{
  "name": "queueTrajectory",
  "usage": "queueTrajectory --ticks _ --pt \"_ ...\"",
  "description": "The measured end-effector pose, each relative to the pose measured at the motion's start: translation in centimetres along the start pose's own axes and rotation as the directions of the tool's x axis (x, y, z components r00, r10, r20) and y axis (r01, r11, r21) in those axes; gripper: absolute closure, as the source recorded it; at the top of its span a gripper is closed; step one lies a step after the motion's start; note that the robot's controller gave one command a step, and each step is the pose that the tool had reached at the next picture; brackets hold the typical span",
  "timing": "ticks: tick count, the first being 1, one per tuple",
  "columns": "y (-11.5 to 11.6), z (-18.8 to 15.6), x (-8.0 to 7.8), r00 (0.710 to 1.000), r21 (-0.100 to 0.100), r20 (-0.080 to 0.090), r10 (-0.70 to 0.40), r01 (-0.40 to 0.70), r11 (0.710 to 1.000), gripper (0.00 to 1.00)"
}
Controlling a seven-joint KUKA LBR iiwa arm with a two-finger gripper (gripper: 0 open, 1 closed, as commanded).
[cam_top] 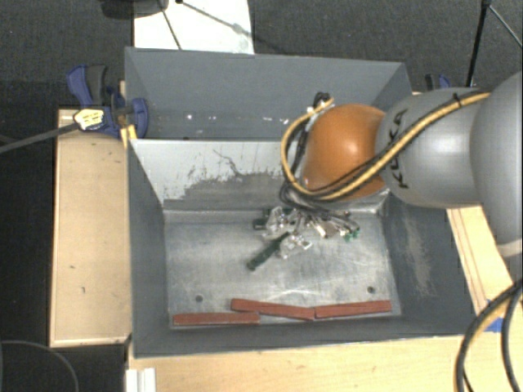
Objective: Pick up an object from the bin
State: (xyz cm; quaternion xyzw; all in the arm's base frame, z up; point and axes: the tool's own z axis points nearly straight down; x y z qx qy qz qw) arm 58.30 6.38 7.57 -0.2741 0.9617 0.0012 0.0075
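My gripper [299, 230] is low over the bin floor, just back of the middle, under the arm's orange dome. A thin dark green stick [265, 256], like a pen, lies slanted on the floor. Its upper right end runs in under the gripper's metal parts and its lower left end points at the bin's front left. Whether the gripper touches or holds the stick is hidden.
Three flat reddish-brown strips [270, 307] lie end to end along the front of the bin floor, clear of the gripper. The arm fills the bin's right back corner. Bare floor lies on the left and right of the stick.
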Motion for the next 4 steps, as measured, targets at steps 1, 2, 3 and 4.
queueTrajectory --ticks 1,2,3,4 --pt "0.0 0.0 0.0 1.000 0.000 0.000 0.001 -0.001 1.000 1.00" --pt "0.1 -0.4 0.2 1.000 -0.002 -0.007 0.001 -0.001 1.000 1.00" --pt "0.1 -2.1 0.3 1.000 -0.004 -0.015 0.002 -0.002 1.000 1.00" --pt "0.1 -3.9 0.3 1.000 -0.004 -0.016 0.004 -0.004 1.000 1.00"
